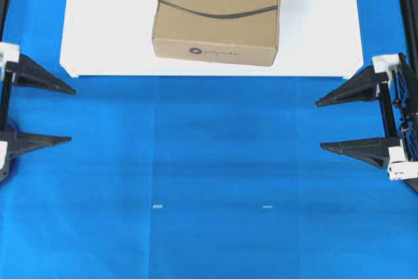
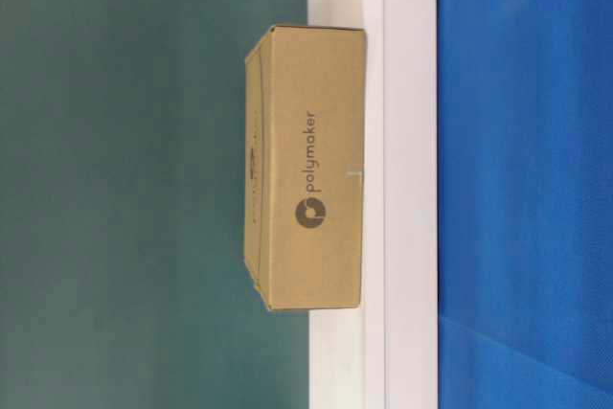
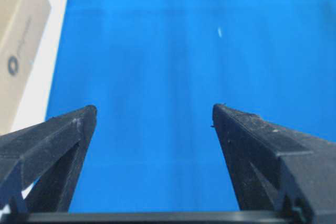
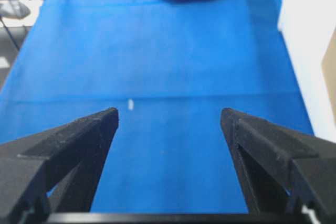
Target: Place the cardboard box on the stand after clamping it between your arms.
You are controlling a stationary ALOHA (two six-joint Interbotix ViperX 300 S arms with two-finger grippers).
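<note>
One cardboard box [image 1: 217,12] sits on one stand [image 1: 104,31] at the top centre of the overhead view, printed side up, with a second "polymaker" print on the side wall facing the lower edge of the frame. The box rests flat on the white top, with bare stand surface showing on both sides of it. In the table-level view the box [image 2: 306,170] is in contact with the stand [image 2: 407,179] along its full length.

Two grippers are visible — one at each side edge of the overhead view. The left gripper [image 1: 70,113] and the right gripper [image 1: 319,124] both have their jaws spread wide and hold nothing. Both are over the blue cloth [image 1: 209,181], well apart from the box.

Two small white marks [image 1: 159,206] lie on the cloth in the lower centre.
</note>
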